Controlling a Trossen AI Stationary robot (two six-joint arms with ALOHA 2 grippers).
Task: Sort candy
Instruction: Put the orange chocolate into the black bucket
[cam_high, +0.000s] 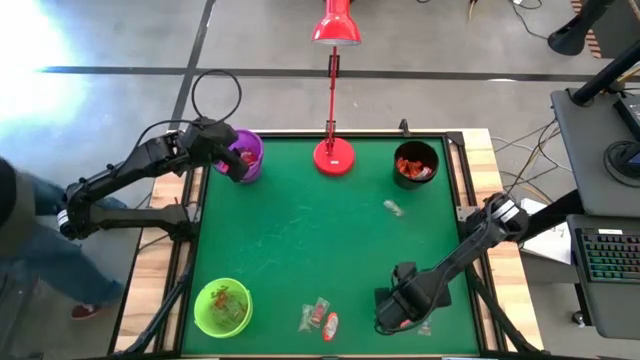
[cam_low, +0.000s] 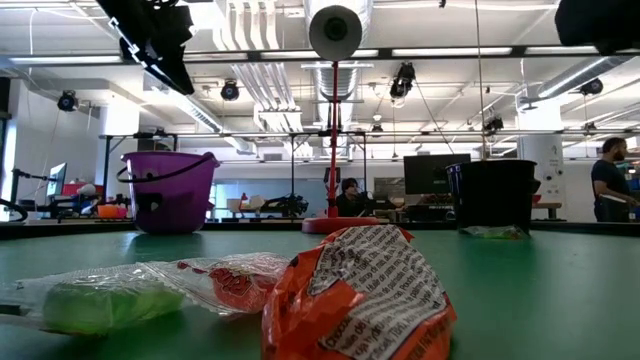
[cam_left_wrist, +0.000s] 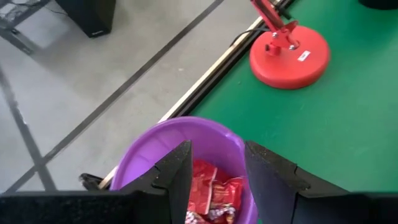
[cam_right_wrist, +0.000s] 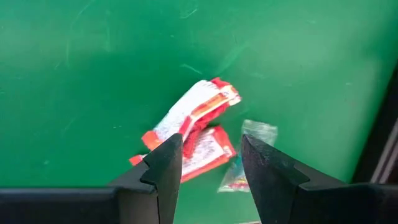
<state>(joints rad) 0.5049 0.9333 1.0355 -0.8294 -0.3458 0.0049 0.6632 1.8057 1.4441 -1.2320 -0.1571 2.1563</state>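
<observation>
My left gripper (cam_left_wrist: 217, 167) hangs open over the purple bucket (cam_high: 245, 156) at the table's far left; red candy (cam_left_wrist: 212, 194) lies inside the bucket, below the fingers. My right gripper (cam_right_wrist: 211, 167) points down, open, above two red-and-white candies (cam_right_wrist: 194, 127) and a clear one (cam_right_wrist: 244, 160), all flat on the green mat near the table's near right corner (cam_high: 405, 322). More candy (cam_high: 318, 318) lies at the near middle. In the low view these are an orange wrapper (cam_low: 360, 300), a clear-red one (cam_low: 230, 280) and a green one (cam_low: 100, 300). A clear candy (cam_high: 393, 207) lies toward the far right.
A red lamp base (cam_high: 333, 157) stands at the far middle, its stem leaning away from the table. A black cup (cam_high: 415, 163) with red candy stands at the far right. A green cup (cam_high: 222, 305) with candy is at the near left. The mat's middle is bare.
</observation>
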